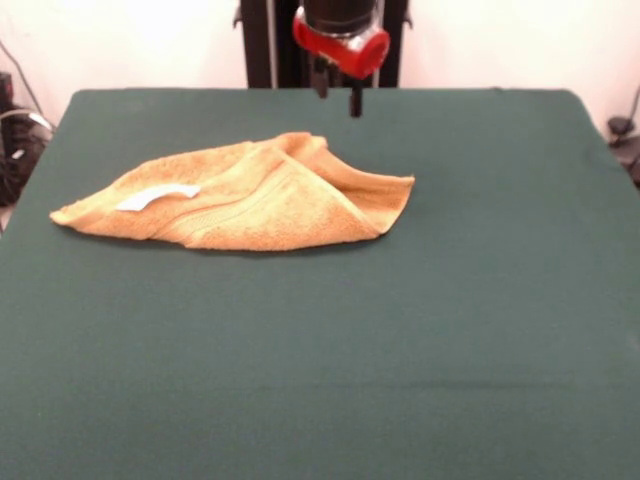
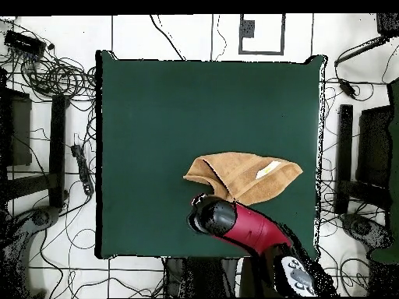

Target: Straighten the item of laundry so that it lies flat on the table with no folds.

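Observation:
The item of laundry (image 1: 250, 195), a golden-orange towel, lies crumpled on the left-middle of the green table (image 1: 420, 330). One corner is folded over diagonally, and a white tag (image 1: 158, 197) faces up near its left end. My gripper (image 1: 338, 95) hangs above the table just behind the towel's far right edge. It is open, holds nothing and does not touch the cloth. In the overhead view the towel (image 2: 245, 175) lies near the table's (image 2: 171, 117) lower right, and the red arm (image 2: 249, 226) covers the gripper beside the towel's lower left corner.
Cables (image 2: 62, 78) and black stands (image 2: 366, 156) lie on the floor around the table. Dark equipment (image 1: 12, 140) sits past the table's left edge in the front view. Bare green cloth spreads in front of the towel and to its right.

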Robot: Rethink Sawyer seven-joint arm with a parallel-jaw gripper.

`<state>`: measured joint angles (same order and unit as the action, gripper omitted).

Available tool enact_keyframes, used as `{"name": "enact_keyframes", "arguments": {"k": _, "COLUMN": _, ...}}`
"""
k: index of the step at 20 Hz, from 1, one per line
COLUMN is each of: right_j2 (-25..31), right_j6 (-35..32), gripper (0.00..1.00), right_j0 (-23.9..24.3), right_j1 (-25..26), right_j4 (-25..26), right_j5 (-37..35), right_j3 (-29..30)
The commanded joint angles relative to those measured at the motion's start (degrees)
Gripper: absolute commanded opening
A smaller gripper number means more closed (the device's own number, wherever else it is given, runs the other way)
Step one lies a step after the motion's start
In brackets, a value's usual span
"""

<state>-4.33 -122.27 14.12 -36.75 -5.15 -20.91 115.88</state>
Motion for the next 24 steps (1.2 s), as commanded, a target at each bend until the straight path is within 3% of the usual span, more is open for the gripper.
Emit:
{"name": "enact_keyframes", "arguments": {"k": 1, "right_j2": 6.95, "right_j6": 1.14, "gripper": 1.00, "right_j0": 1.75, "right_j1": 9.35, "right_j4": 5.25, "right_j5": 8.47, "right_j3": -7.24}}
{"name": "enact_keyframes", "arguments": {"k": 6, "right_j2": 8.56, "right_j6": 2.33, "gripper": 1.00, "right_j0": 2.44, "right_j1": 11.31, "right_j4": 10.00, "right_j5": 10.06, "right_j3": -9.72}}
{"name": "enact_keyframes", "arguments": {"k": 15, "right_j2": 8.43, "right_j6": -1.68, "gripper": 1.00, "right_j0": 1.98, "right_j1": 15.58, "right_j4": 12.81, "right_j5": 13.52, "right_j3": -13.08}}
{"name": "enact_keyframes", "arguments": {"k": 16, "right_j2": 7.92, "right_j6": -3.31, "gripper": 0.00, "right_j0": 1.55, "right_j1": 15.83, "right_j4": 12.69, "right_j5": 14.12, "right_j3": -13.07}}
{"name": "enact_keyframes", "arguments": {"k": 19, "right_j2": 6.00, "right_j6": -4.52, "gripper": 0.00, "right_j0": 0.04, "right_j1": 15.61, "right_j4": 12.11, "right_j5": 12.77, "right_j3": -13.55}}
{"name": "enact_keyframes", "arguments": {"k": 24, "right_j2": 8.23, "right_j6": -10.54, "gripper": 0.00, "right_j0": 0.06, "right_j1": 10.70, "right_j4": 6.97, "right_j5": 10.66, "right_j3": -6.81}}
